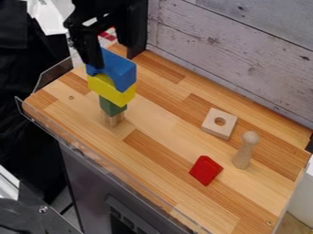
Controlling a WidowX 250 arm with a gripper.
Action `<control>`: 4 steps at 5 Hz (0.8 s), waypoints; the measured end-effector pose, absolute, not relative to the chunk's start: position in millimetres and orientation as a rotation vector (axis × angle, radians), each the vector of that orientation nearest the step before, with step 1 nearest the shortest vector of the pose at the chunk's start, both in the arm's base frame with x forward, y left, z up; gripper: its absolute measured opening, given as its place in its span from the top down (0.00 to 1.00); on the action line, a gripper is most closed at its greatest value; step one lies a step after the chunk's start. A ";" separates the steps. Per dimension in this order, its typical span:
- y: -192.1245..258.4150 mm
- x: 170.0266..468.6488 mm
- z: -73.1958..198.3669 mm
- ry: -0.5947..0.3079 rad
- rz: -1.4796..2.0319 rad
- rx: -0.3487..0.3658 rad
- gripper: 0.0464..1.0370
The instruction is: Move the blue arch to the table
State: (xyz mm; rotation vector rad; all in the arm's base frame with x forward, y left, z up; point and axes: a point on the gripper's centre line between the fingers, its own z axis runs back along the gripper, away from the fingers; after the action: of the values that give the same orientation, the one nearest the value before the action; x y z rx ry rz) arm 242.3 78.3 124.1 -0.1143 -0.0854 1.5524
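Carefully centre the gripper (112,62) on the blue arch (121,71); its fingers stand apart, so close evenly, then lift straight off the yellow block (109,88) beneath

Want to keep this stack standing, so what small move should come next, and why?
Probably secure the grip on the blue arch without pushing sideways: the end effector is right at it, and it tops the yellow block and green block, so a nudge might topple them.
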 end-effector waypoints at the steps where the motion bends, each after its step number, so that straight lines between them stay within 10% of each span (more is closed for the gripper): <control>1: 79.3 239.4 121.7 -0.074 1.560 -0.112 0.04; 2: 76.6 239.5 116.6 -0.056 1.571 -0.138 0.08; 4: 75.8 243.7 108.1 -0.024 1.561 -0.144 0.49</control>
State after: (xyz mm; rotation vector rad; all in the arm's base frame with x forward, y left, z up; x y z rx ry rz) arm 243.7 75.8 108.1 -0.1440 -0.0242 1.5606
